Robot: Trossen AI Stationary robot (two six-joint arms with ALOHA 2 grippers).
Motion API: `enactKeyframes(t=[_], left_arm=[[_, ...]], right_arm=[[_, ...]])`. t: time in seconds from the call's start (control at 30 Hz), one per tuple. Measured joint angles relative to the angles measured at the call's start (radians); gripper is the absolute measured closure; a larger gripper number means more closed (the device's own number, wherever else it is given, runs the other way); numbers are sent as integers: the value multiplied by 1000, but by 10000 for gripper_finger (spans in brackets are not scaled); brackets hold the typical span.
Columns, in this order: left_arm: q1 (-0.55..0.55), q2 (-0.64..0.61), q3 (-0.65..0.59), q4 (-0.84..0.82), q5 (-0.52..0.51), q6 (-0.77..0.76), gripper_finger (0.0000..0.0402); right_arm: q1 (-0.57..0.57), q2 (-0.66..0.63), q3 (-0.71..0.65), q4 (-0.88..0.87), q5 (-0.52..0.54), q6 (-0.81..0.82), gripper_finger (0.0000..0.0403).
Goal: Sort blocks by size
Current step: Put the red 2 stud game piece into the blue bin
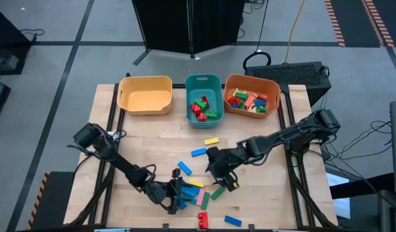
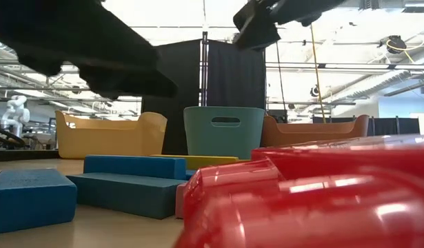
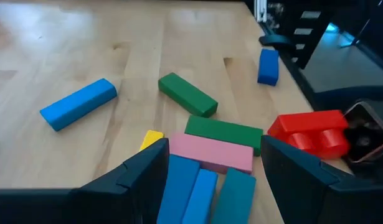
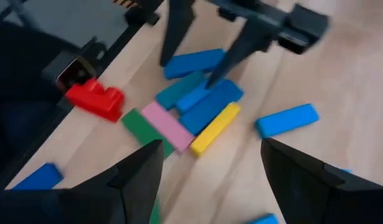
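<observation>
Left gripper point(image 1: 179, 197) open-jawed over clustered blocks point(image 1: 196, 192) near the table's point(image 1: 152, 135) front edge, right gripper point(image 1: 221, 178) beside, jaws spread, empty.

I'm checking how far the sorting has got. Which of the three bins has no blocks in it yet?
The yellow bin, leftmost in the high view: its floor is bare, while the teal bin and orange bin beside it each hold blocks.

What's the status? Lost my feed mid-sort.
Left gripper open, low over the blue bars in the pile. Right gripper open, above the pile, empty. Yellow bin holds no blocks. Nothing blocking.
</observation>
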Motion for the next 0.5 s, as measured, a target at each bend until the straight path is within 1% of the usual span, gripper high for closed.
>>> enactKeyframes(t=[0.1,0.2,0.37,0.43,0.5], left_arm=[[5,49,37,2,11,38,160],[7,99,74,-3,79,80,160],[7,134,127,0,126,100,160],[-1,138,146,0,135,95,160],[-15,137,166,1,136,95,160]], right_arm=[[30,0,-18,4,0,-9,147],[60,0,-31,48,1,-10,147],[104,0,-46,50,2,34,147],[119,0,-53,63,22,76,147],[138,0,-68,89,69,112,147]])
